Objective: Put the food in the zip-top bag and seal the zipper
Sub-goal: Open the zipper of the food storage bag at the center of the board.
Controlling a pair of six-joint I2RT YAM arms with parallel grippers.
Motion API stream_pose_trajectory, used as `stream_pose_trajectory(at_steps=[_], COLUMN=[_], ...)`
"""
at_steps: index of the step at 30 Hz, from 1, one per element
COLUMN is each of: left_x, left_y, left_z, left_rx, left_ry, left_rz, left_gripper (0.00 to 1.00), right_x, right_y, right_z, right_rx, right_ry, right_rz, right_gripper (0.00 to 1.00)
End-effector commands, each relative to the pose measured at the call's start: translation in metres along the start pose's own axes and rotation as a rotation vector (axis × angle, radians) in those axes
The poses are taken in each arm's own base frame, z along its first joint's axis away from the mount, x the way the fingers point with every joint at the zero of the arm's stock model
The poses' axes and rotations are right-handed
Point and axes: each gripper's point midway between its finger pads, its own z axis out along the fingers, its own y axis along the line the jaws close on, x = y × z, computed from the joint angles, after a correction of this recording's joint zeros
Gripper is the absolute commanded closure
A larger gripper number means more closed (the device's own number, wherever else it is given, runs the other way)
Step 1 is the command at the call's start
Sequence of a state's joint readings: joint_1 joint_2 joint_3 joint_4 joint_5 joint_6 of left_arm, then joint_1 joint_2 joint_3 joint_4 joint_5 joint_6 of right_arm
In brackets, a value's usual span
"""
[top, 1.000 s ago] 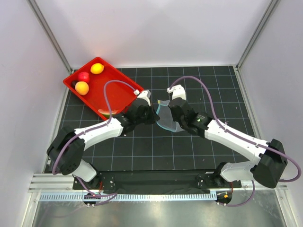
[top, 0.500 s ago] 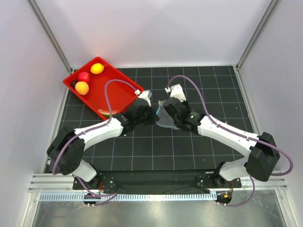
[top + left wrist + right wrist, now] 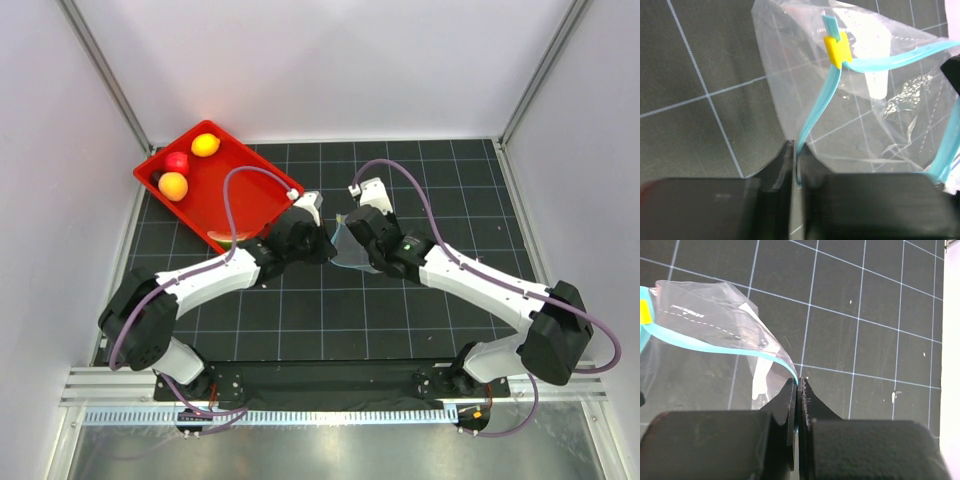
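Note:
The clear zip-top bag [image 3: 346, 252] hangs between my two grippers at mid-table, its mouth spread open. My left gripper [image 3: 795, 149] is shut on one side of the teal-blue zipper [image 3: 816, 107], which carries a yellow slider [image 3: 836, 50]. My right gripper [image 3: 799, 382] is shut on the other side of the zipper [image 3: 715, 343]. The bag [image 3: 875, 110] looks empty. The lemon [image 3: 205, 144], red apple [image 3: 177, 162], orange ball [image 3: 172, 186] and a tiny dark fruit [image 3: 156, 176] lie in the red tray. A green-rinded wedge [image 3: 229, 239] peeks out at the tray's near edge.
The red tray [image 3: 235, 200] sits at the back left on the black gridded mat, just behind my left arm. White walls and metal posts bound the cell on three sides.
My right arm has swung left, bringing its gripper closer to the left one, and the bag has bunched up between them. My left arm has barely moved.

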State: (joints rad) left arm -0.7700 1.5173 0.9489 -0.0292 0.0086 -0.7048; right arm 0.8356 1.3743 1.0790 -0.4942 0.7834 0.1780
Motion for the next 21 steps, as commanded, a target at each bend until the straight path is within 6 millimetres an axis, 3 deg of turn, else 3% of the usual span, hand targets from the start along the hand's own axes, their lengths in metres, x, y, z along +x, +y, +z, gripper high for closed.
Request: stream_pose_trajectory(at_steps=[1,6,9,14,21], left_x=[-0.017,-0.034,-0.038,-0.029,-0.021], left_y=[-0.012,-0.004,0.005,0.015,0.028], left_z=[-0.002,-0.007,-0.008,0.001,0.011], left_rx=[0.025,-0.045,-0.096,-0.141,-0.187], left_ry=[-0.029,-0.085,-0.096,-0.057,-0.036], left_rz=[0.031,0.063,0.083,0.099,0.107], left_gripper=[0.84,0.54,0.48,0.53,0.68], right_x=[-0.021,-0.017,-0.018,-0.024,-0.03], right_y=[-0.006,-0.018,-0.027,-0.035,-0.055], right_z=[-0.011,-0.009,-0.01,-0.018,-0.027], right_rx=[-0.022,0.065,0.113,0.115,0.181], right_ry=[-0.059,-0.03,-0.026,-0.046,-0.061], right_rz=[0.059,0.047,0.045,0.074,0.102], right_gripper=[0.99,0.99,0.99,0.99,0.99])
